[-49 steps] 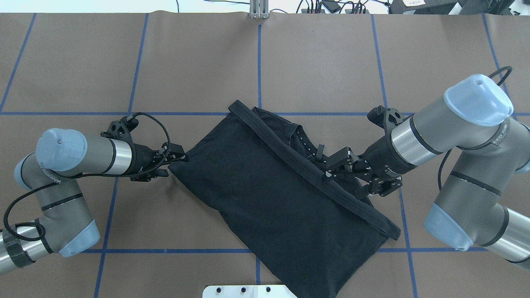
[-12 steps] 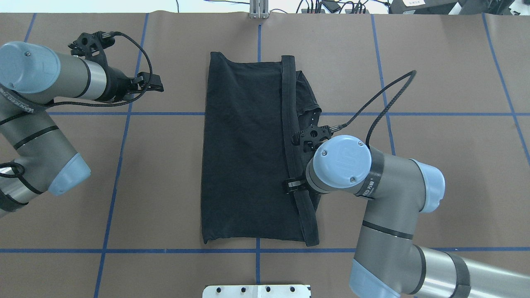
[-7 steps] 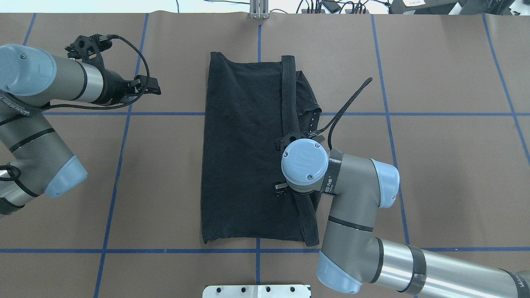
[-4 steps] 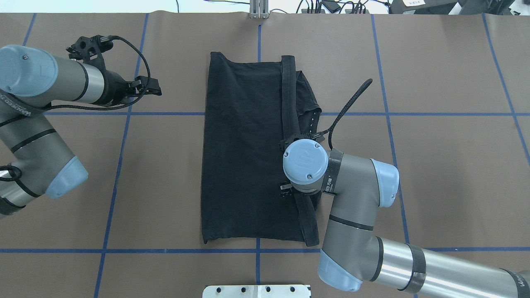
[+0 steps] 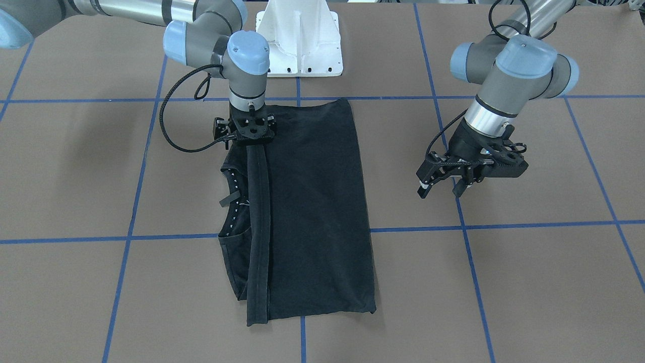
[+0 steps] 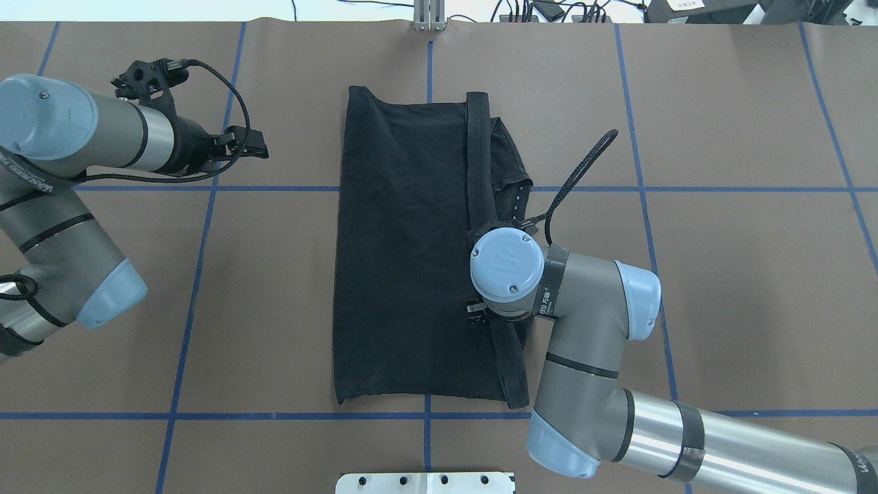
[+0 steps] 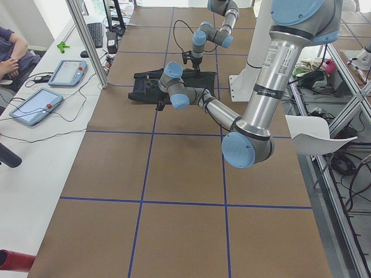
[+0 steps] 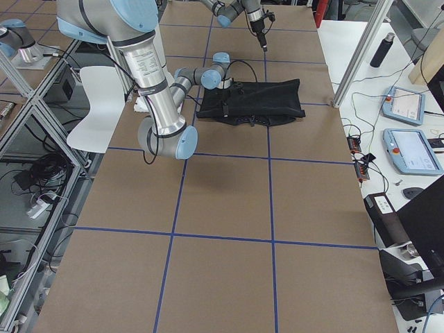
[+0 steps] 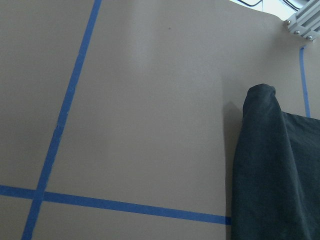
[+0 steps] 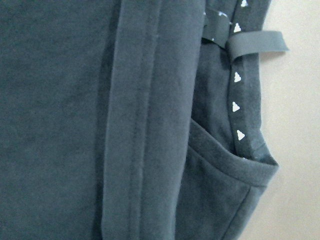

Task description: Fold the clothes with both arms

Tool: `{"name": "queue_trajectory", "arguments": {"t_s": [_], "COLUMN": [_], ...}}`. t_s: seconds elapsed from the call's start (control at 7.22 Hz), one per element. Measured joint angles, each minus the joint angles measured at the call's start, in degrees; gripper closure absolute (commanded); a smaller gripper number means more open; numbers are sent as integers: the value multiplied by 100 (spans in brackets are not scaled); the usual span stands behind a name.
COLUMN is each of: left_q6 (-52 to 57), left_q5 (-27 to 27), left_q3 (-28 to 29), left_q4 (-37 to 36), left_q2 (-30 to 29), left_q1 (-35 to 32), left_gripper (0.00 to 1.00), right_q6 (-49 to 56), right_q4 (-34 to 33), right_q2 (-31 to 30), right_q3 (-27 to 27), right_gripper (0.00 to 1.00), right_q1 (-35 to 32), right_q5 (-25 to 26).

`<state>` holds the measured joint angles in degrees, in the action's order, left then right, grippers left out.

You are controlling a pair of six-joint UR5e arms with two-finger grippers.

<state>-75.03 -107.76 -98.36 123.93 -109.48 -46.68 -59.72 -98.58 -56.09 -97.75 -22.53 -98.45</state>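
Note:
The clothes, one black T-shirt (image 5: 312,201), lie folded into a long plain rectangle (image 6: 405,261) at mid-table. The hem band (image 5: 258,227) runs along one long edge, over the collar with white triangle marks (image 10: 235,105). My right gripper (image 5: 250,141) points straight down at the near end of that band. Its jaws look open and I cannot tell whether it touches the cloth. From overhead, the right arm's wrist cap (image 6: 506,264) hides it. My left gripper (image 5: 439,190) hangs open above bare table (image 6: 255,145), well clear of the shirt, which shows in the left wrist view (image 9: 275,175).
The white pedestal base (image 5: 300,35) stands at the robot's edge of the brown table with blue tape lines (image 6: 206,188). An aluminium post (image 6: 429,14) rises at the far edge. Beyond it, a side bench holds tablets (image 7: 35,104), and a person's arm (image 7: 11,52) rests there.
Since the earliest frame the shirt has gone from diagonal to straight, further from the robot, and my left gripper has left it. In the last second the right wrist shifted only slightly.

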Motion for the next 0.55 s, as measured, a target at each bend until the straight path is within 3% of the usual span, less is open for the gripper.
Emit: {"name": "queue_trajectory", "arguments": {"t_s": [0.55], "left_q6": [-24], "left_q5": [0], "left_q3": [1], "left_q4": [0], "left_q2": [-25], "left_q1": [19], "left_gripper": [0], "right_q6": [292], "right_q4": [-3], "right_q2": [-348], "right_q3": [-95], "right_gripper": [0], "right_q1": [-274], "right_q5": [-132]}}
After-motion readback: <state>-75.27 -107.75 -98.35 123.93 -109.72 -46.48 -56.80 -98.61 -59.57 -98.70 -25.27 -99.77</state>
